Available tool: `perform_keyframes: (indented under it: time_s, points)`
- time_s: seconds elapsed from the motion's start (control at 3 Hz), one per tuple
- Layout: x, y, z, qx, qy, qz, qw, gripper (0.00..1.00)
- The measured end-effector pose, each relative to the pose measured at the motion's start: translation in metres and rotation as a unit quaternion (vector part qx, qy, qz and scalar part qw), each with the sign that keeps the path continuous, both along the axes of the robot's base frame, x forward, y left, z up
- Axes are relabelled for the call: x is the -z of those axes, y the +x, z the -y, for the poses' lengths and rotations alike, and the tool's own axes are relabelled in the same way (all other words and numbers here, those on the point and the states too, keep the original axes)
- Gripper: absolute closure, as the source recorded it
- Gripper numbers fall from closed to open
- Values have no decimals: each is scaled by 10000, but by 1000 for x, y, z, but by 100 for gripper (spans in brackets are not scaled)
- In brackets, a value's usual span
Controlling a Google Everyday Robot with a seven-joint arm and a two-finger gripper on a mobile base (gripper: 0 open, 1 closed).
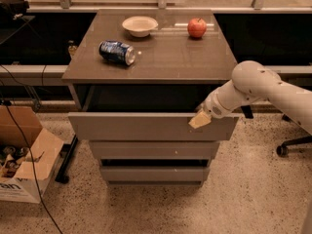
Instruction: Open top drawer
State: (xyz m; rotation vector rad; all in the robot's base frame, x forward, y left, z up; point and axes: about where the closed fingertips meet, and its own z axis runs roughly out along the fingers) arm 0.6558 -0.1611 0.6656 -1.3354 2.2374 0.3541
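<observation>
The top drawer [136, 126] is the widest grey-brown front of the cabinet. It stands pulled out a little from under the countertop, with a dark gap behind its front panel. My gripper [200, 119] is at the top edge of that panel near its right end, reaching in from the white arm [253, 87] at the right. Two narrower drawer fronts [151, 150] sit below it, pushed in.
On the countertop [161, 57] lie a blue can [117, 52] on its side, a white bowl [140, 25] and a red apple [197, 28]. A cardboard box [24, 155] stands on the floor at the left. An office chair base [292, 145] is at the right.
</observation>
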Motion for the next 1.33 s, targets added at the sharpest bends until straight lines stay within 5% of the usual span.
perform_keyframes:
  time_s: [0.33, 0.67, 1.0, 1.33]
  points:
    - [0, 0, 0, 0, 0, 0, 10000, 38]
    - [2, -16, 3, -191, -57, -265, 9995, 7]
    - [2, -33, 7, -379, -145, -547, 9977, 0]
    - [0, -47, 11, -822, -348, -850, 9924, 19]
